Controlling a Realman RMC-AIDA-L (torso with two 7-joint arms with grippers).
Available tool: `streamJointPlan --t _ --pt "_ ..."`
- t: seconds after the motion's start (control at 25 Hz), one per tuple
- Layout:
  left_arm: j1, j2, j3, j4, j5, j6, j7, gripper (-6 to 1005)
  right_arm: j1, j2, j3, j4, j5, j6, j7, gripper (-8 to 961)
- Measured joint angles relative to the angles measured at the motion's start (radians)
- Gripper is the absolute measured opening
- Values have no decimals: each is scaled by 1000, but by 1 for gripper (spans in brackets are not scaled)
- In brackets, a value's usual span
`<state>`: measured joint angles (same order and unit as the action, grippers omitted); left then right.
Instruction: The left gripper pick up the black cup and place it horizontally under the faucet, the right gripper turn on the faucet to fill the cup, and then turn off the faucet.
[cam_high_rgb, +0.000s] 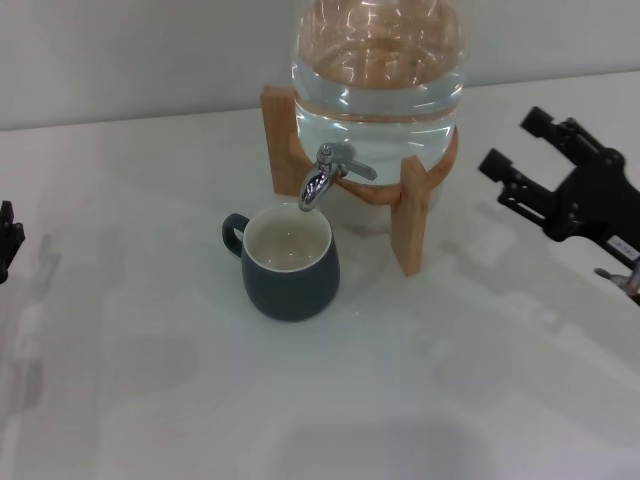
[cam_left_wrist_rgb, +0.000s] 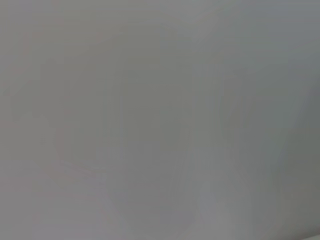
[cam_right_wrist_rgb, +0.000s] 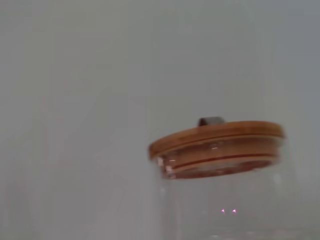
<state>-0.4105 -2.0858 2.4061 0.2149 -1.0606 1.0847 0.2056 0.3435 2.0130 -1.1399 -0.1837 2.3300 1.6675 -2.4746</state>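
The black cup (cam_high_rgb: 290, 265) stands upright on the white table, its cream inside facing up and its loop handle to the left. Its mouth sits right below the nozzle of the chrome faucet (cam_high_rgb: 325, 175), which is fitted to the clear glass jar (cam_high_rgb: 378, 60). No stream shows from the nozzle. My right gripper (cam_high_rgb: 517, 145) is open and empty to the right of the jar, apart from the faucet. Only a small black part of my left gripper (cam_high_rgb: 7, 240) shows at the far left edge, well away from the cup.
The jar holds water and rests on a wooden stand (cam_high_rgb: 410, 215) whose legs flank the faucet. Its wooden lid (cam_right_wrist_rgb: 217, 145) shows in the right wrist view. The left wrist view shows only a plain grey surface.
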Motion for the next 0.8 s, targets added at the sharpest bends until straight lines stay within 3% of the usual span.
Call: streamJointPlan --t 0.8 --pt "-4 -1 1 0 2 -12 0 895 99 14 -204 -7 4 -44 87 822"
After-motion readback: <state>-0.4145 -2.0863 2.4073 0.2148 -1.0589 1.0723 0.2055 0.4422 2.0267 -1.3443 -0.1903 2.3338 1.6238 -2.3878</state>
